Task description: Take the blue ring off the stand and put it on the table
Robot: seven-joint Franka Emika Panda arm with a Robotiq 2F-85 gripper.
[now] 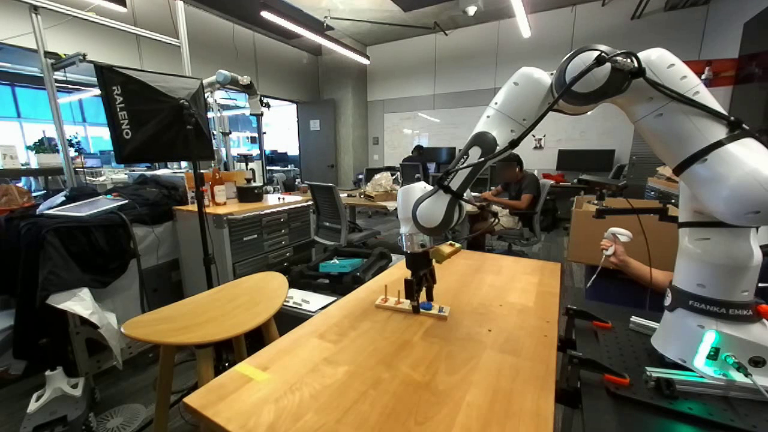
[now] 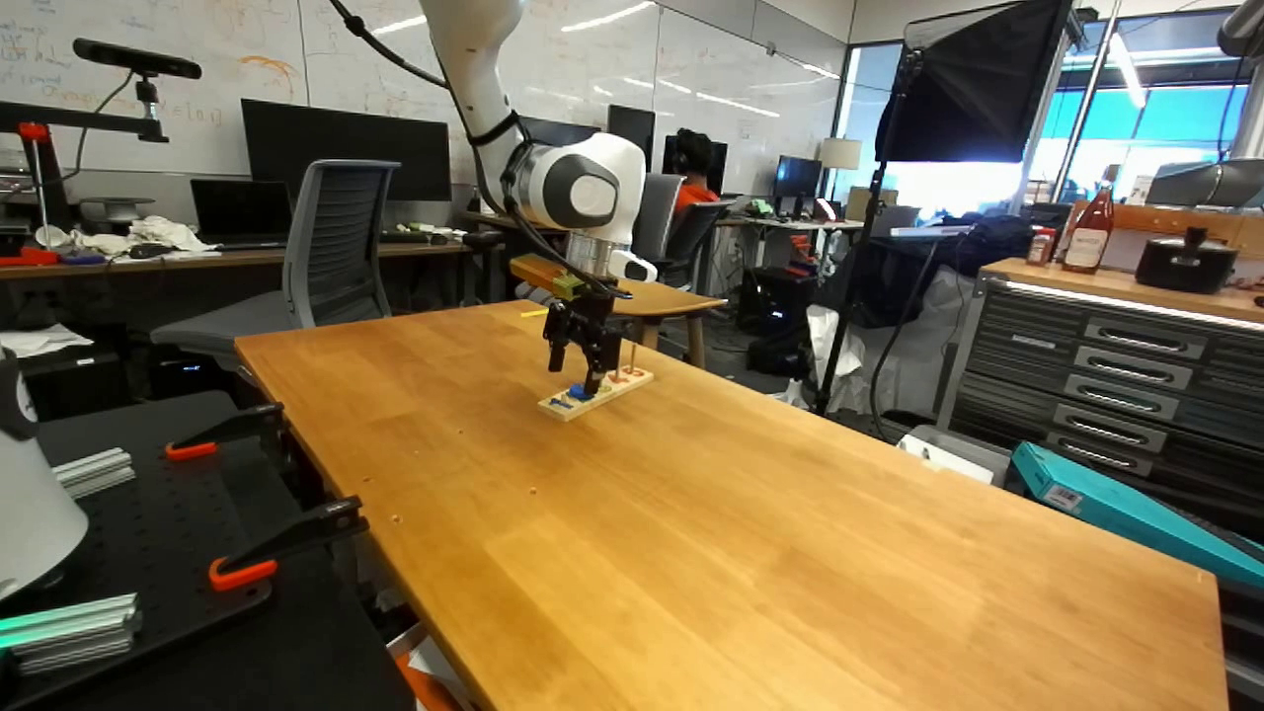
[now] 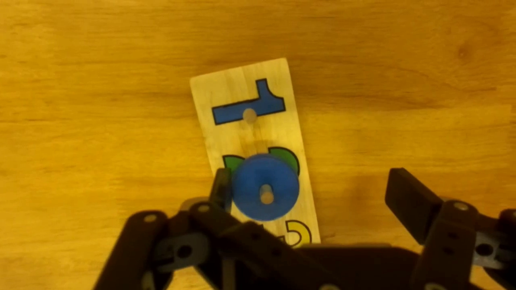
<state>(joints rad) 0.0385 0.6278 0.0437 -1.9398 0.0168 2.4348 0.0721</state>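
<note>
Wrist view gives us the gripper [image 3: 313, 188] spread wide, one finger [image 3: 221, 186] close beside the blue ring [image 3: 262, 171], the other well past the long edge of the stand [image 3: 229, 139], bare counter [image 3: 350, 157] in between. We count one ring, around a peg [image 3: 266, 196] between the fingers; one more peg [image 3: 249, 115] here; two pegs [image 1: 386, 291] beyond the gripper in an exterior view.

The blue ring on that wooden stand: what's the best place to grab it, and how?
Probably from above, pinching the blue ring by opposite sides of its round outer edge: it lies flat, with a peg through its hole. The open end effector sits off-centre, so should centre first.
</note>
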